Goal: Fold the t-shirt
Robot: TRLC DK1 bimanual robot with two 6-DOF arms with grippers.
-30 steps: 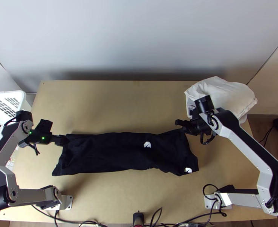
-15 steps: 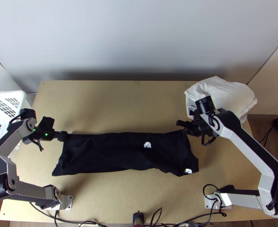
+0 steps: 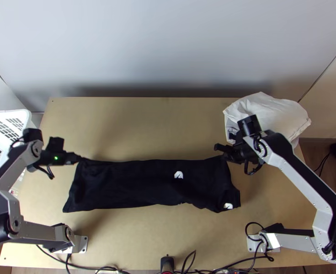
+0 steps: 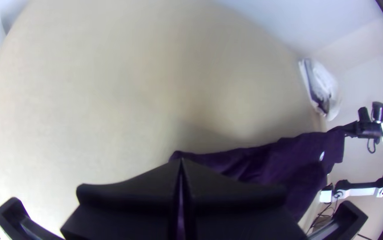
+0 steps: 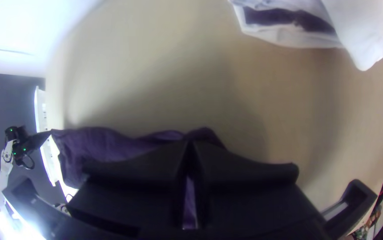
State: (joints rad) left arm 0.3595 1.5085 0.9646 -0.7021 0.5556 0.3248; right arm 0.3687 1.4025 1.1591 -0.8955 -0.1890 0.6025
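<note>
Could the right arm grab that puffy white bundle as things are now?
Probably not straight away: its claw looks shut on a corner of the black shirt, so it would likely have to let go first. Otherwise the way seems free; the white bundle lies close by.

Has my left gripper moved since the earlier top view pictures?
Yes. In the top view the left gripper has moved a little up the picture, closer to the table's far edge.

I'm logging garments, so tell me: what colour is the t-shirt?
The t-shirt is black with two white patches, best seen in the top view.
</note>
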